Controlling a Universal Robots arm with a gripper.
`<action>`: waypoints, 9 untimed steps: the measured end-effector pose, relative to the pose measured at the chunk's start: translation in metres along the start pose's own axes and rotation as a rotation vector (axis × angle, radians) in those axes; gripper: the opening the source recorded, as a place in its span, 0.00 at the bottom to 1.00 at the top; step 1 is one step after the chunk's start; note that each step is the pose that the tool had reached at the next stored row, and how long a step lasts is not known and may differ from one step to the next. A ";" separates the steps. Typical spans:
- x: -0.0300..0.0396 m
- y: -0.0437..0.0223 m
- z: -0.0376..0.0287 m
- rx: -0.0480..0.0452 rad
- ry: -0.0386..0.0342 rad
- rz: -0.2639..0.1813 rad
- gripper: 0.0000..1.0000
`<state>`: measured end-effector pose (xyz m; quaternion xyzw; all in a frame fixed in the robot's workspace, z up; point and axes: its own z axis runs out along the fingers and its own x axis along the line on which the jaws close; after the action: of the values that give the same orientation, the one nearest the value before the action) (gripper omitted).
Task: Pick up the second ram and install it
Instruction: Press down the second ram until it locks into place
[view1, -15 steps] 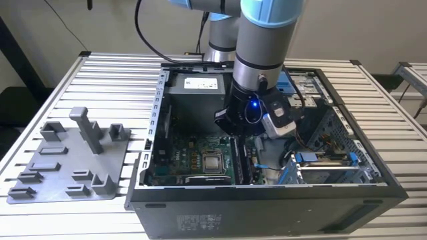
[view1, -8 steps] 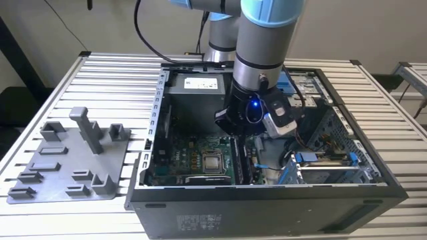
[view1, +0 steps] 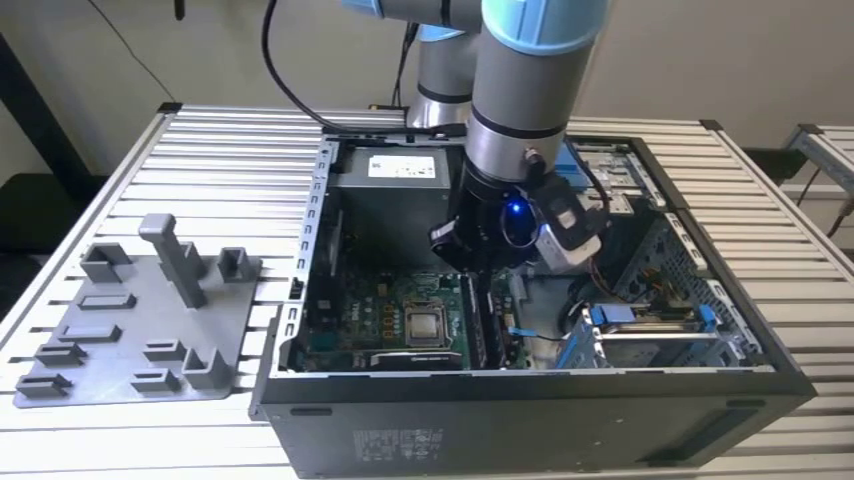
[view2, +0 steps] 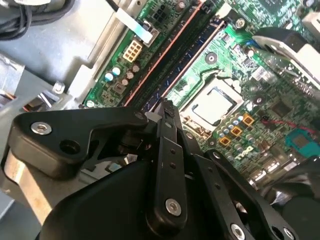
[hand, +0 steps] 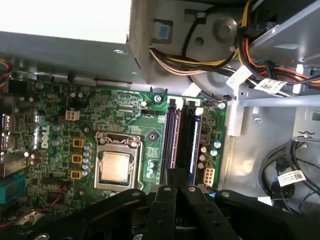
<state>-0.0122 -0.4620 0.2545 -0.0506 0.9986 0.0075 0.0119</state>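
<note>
Inside the open computer case (view1: 534, 400), the gripper (hand: 176, 176) hovers over the motherboard slots (hand: 182, 135), jaws together; second ram not discernible.

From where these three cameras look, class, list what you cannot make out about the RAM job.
- The tool tips: in both wrist views its own black linkage covers them, so any grip is unclear.
- The second ram: I cannot pick it out from the slots.
- Slot ends nearest the tool: hidden behind it.
- Exterior view: the arm blocks the slots.
</note>
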 end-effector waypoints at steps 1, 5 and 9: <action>0.0001 0.0000 0.0000 -0.0001 -0.0010 -0.010 0.11; 0.0005 0.0000 0.0000 -0.0010 -0.0030 -0.058 0.11; 0.0005 0.0000 0.0000 -0.0026 -0.0037 -0.130 0.11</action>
<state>-0.0127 -0.4620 0.2546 -0.1153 0.9932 0.0081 0.0141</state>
